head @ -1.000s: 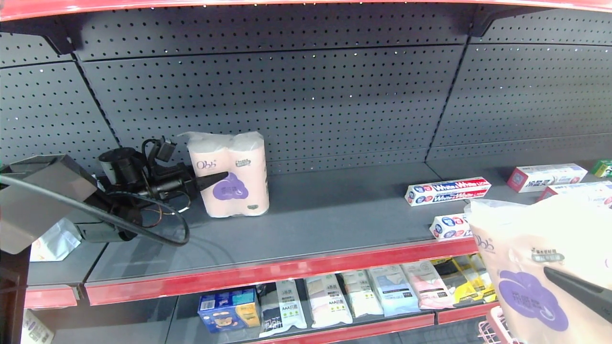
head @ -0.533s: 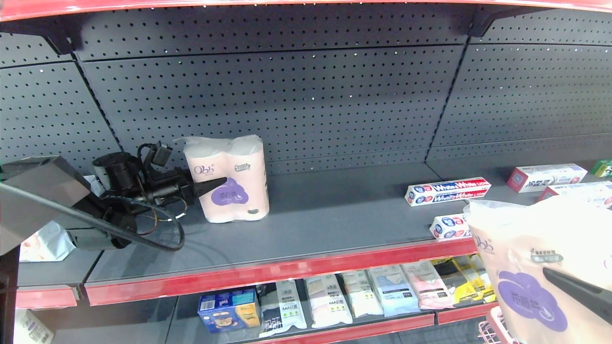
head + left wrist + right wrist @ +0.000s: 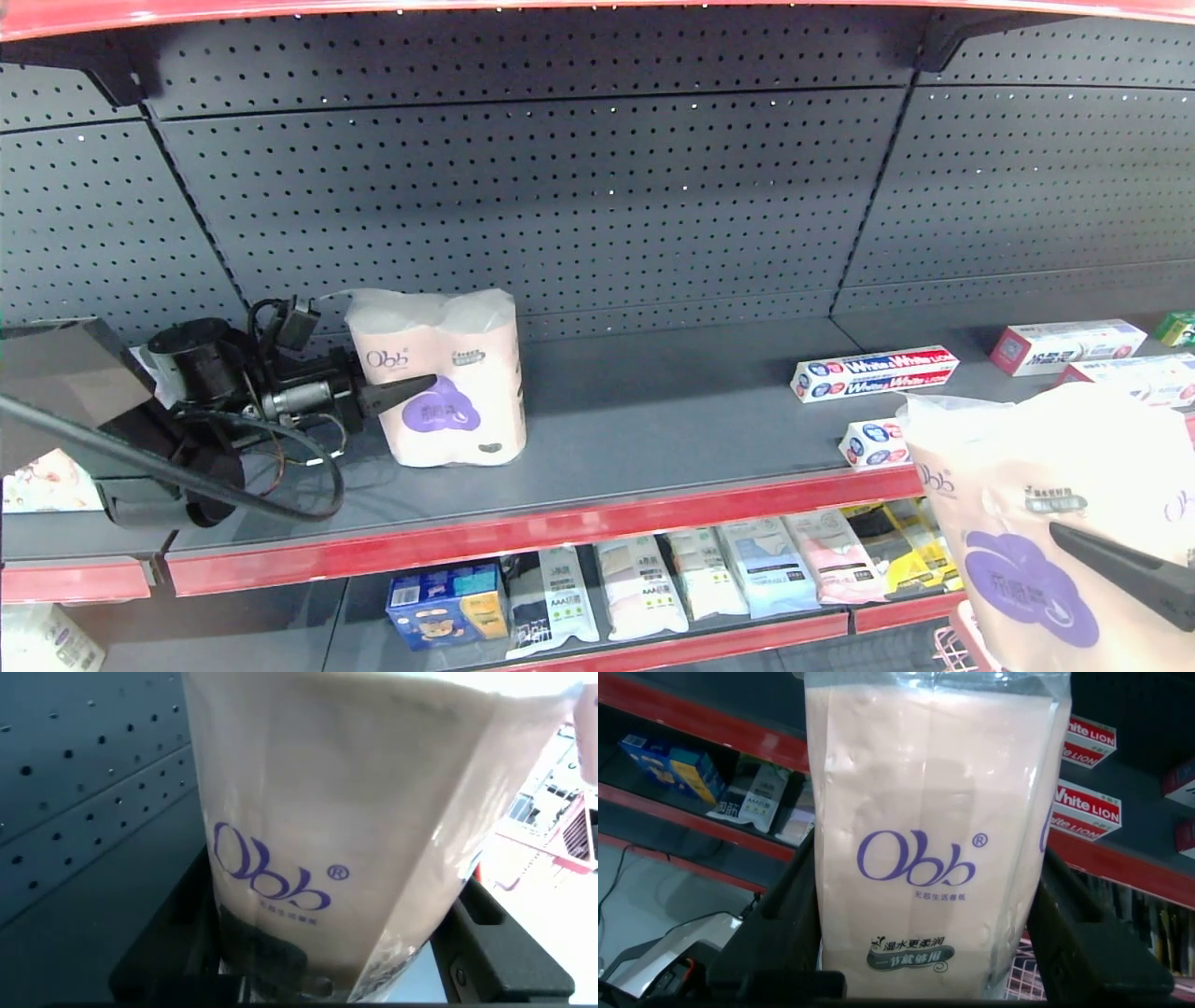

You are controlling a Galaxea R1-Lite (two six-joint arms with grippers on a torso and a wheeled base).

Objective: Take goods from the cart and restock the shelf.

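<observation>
tissue pack (image 3: pixel 471 364) upright, long axis vertical

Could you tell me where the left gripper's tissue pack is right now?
Head view: the tissue pack stands upright on the left of the grey shelf, clamped in the left gripper, well left of the toothpaste boxes.

Left gripper (image 3: pixel 412 386) drew tissue pack (image 3: pixel 459 329) toward shelf (image 3: pixel 653 425) front

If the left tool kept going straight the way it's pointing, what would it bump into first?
Its paper roll pack leads, clamped in the left tool. Ahead lies open shelf; it would probably reach the toothpaste boxes first, though depth is hard to judge.
</observation>
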